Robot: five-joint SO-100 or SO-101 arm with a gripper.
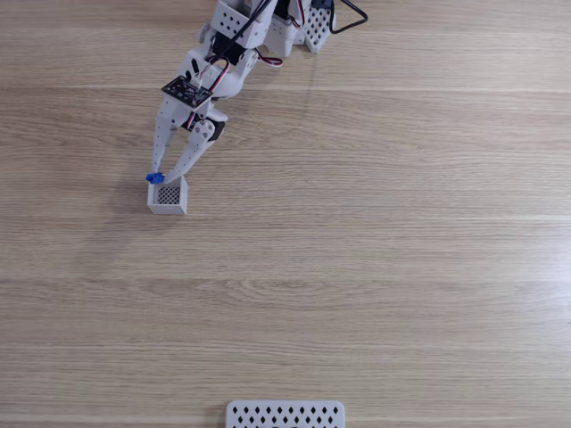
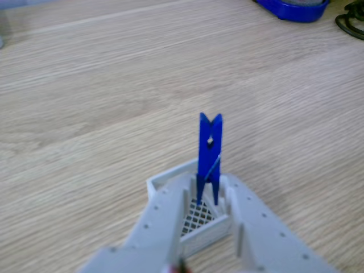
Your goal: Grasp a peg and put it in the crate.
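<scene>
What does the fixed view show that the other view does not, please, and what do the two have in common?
The fixed view alone shows the arm reaching down from the top edge and a white perforated panel at the bottom edge. The other view alone shows the peg as a clothes peg standing upright, its forked end up, and a blue object at the top edge. Both show the tool shut on the peg above the crate on the wooden table.

One peg (image 2: 209, 153), one crate (image 1: 168, 196), one arm with one hand (image 1: 162, 177), and one white panel (image 1: 285, 415) at the bench's (image 1: 401, 267) near edge.
</scene>
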